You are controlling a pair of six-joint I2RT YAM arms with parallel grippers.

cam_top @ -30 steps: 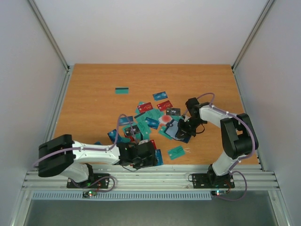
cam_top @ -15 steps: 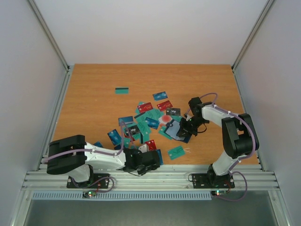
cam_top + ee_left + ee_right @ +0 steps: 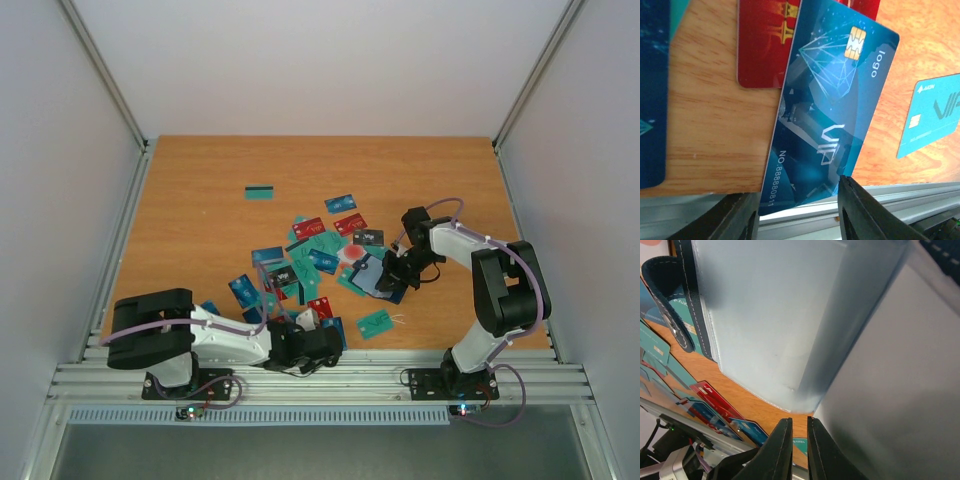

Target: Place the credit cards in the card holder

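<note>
Several credit cards (image 3: pixel 318 250) in blue, teal, red and black lie scattered mid-table. A blue VIP card (image 3: pixel 830 115) overhangs the near table edge, part-covering a red card (image 3: pixel 765 45). My left gripper (image 3: pixel 797 189) sits at that edge (image 3: pixel 320 345), and its fingers are still open around the near end of the blue card. The dark navy card holder (image 3: pixel 378 275) lies open, showing its pale blue inside (image 3: pixel 765 315) and clasp tab (image 3: pixel 670 305). My right gripper (image 3: pixel 799 422) hangs over it (image 3: pixel 394 272), shut to a thin slit with nothing in it. The holder's flap lies against the right finger.
A teal card (image 3: pixel 373 323) lies alone right of the left gripper, also in the left wrist view (image 3: pixel 930 115). Another teal card (image 3: pixel 260 192) lies apart at the far left. The metal rail (image 3: pixel 330 380) runs just below the near edge.
My left arm has drawn back to the near table edge and its jaws have narrowed around the blue card. The right gripper has hardly moved on the holder.
</note>
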